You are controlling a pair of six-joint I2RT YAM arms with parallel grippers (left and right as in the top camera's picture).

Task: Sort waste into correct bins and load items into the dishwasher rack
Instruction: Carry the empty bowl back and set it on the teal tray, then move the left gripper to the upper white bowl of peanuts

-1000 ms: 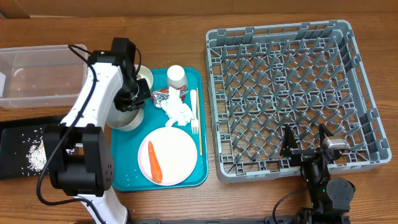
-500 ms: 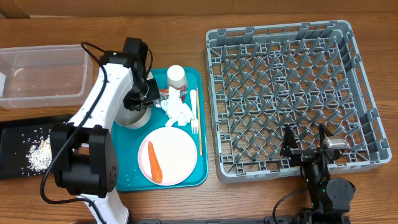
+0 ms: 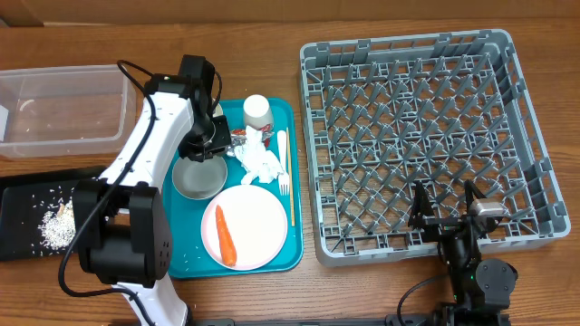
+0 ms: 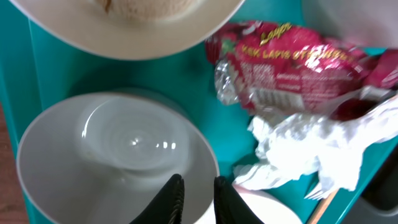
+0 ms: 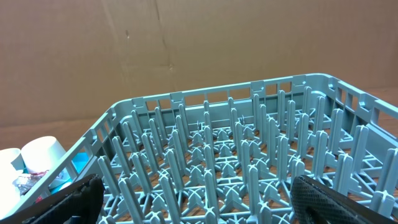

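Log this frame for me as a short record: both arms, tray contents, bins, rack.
left fingers: narrowly apart at the rim of an empty white bowl on the teal tray; grip unclear
right fingers: wide open at the rack edge, holding nothing
plate: carries the carrot
napkin, wrapper: on the teal tray
black tray: grain scraps
clear tub: a few specks
rack load: none
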